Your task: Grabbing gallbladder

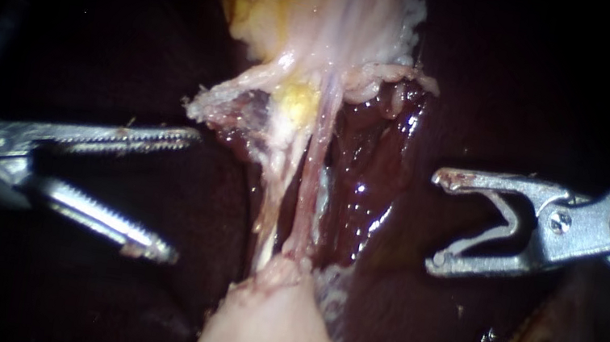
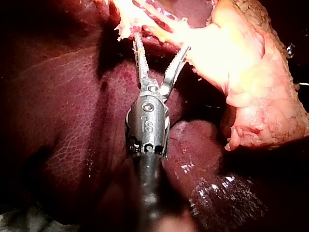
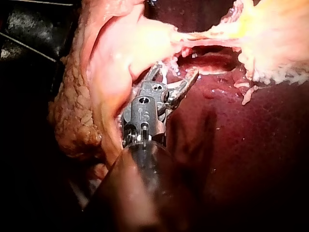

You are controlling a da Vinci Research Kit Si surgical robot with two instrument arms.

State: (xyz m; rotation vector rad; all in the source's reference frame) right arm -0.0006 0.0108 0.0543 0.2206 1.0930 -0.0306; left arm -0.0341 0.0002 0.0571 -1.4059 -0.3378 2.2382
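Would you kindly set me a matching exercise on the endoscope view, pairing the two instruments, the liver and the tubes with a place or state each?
Things:
1. left instrument
2. right instrument
3. liver
4. tubes

Descriptions:
A. dark red and glistening
B. pale, stretched upright in the middle of the view
C. toothed jaws open, left of the tubes, holding nothing
D. jaws open, right of the tubes, holding an open clip

Pairs: 1-C; 2-D; 3-A; 4-B
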